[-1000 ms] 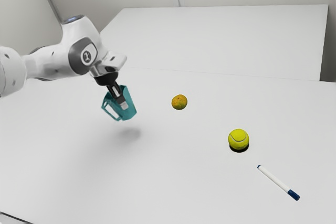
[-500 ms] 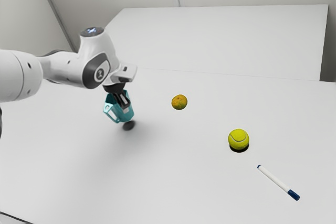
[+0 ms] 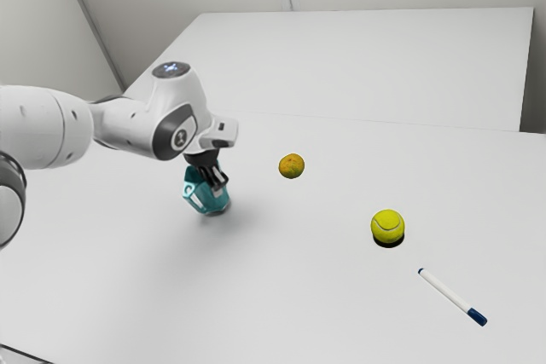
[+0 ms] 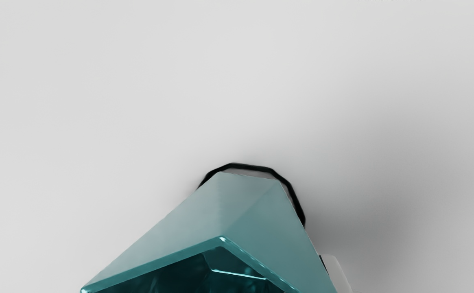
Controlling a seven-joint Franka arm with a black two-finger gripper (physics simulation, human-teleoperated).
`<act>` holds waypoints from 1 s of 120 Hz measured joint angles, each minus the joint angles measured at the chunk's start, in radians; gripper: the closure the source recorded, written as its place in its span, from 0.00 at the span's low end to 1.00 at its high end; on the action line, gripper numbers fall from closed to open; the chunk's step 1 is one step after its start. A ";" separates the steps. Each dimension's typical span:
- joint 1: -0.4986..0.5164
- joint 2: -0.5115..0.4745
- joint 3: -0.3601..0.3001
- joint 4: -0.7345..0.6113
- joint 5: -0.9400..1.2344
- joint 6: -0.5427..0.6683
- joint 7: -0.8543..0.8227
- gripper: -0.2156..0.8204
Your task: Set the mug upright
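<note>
The teal faceted mug (image 3: 205, 197) is held low over the table in the exterior view, its base close to the surface and its body leaning slightly; contact with the table is unclear. My gripper (image 3: 217, 178) reaches down at the mug's upper part, shut on it. In the wrist view the mug (image 4: 257, 207) has its open mouth toward my hand, with a dark outline around its far base end. One of my fingertips (image 4: 336, 272) lies against the mug's outside; the other is hidden.
On the white table (image 3: 299, 296), an orange (image 3: 292, 166) sits a short way toward the exterior view's right of the mug. Farther that way are a tennis ball (image 3: 387, 226) and a white marker with a blue cap (image 3: 452, 297).
My arm has carried the mug down and toward the exterior view's right, and the mug still leans about as much as before. Its shadow has closed in on its base.
</note>
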 joint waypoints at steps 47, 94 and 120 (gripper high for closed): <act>-0.006 0.005 -0.001 0.000 0.000 0.017 -0.043 0.74; -0.006 -0.003 -0.007 0.002 -0.003 0.019 -0.063 0.47; -0.006 -0.046 -0.022 0.005 -0.004 0.018 -0.069 0.40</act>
